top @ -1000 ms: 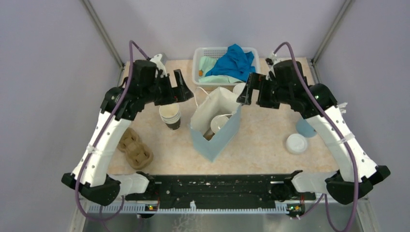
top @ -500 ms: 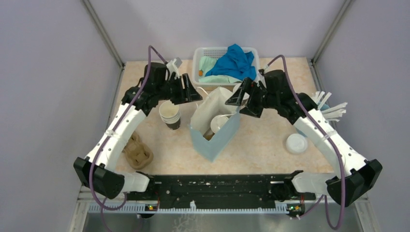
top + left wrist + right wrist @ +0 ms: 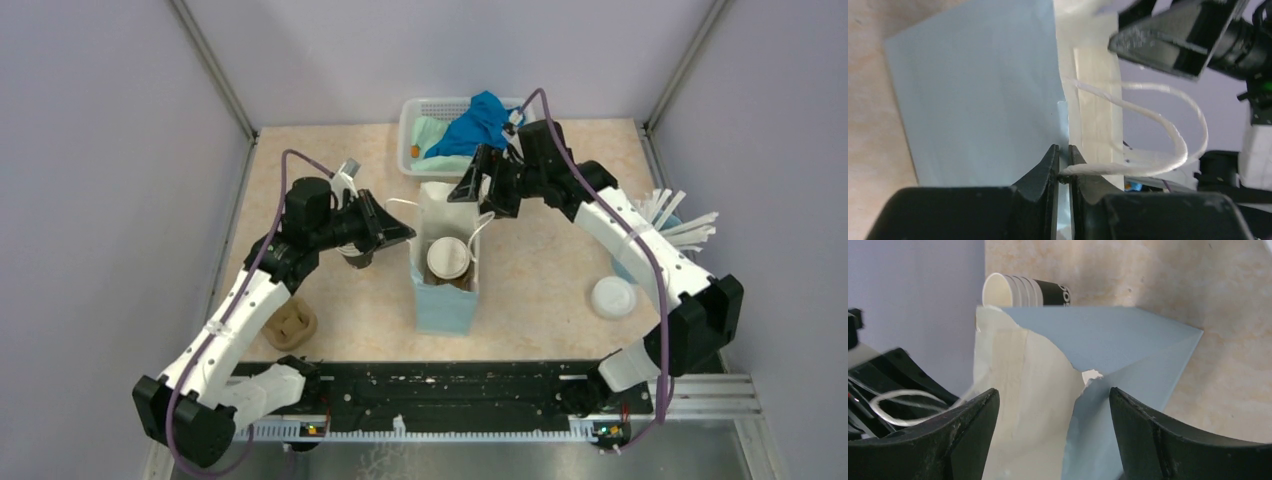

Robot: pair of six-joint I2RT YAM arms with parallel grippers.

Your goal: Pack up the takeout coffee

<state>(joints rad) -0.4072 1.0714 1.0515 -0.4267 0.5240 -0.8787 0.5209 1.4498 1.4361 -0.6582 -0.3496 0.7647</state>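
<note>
Clamped tight on the rim of the blue paper bag (image 3: 440, 305), my left claw (image 3: 1063, 152) holds it up while my right claw (image 3: 1053, 390) gapes wide across the far, torn edge. Pull too hard, I judge, and the paper rips further or the bag topples. One coffee cup (image 3: 448, 258) stands inside, pale round top up. A stack of open cups (image 3: 1018, 290), white-ribbed and black-banded, waits on the tabletop (image 3: 540, 290) just beside the bag.

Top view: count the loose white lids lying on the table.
1. The lid lies flat on the table, to the right of the blue bag and apart from it. More lids may be hidden inside the bag.
</note>
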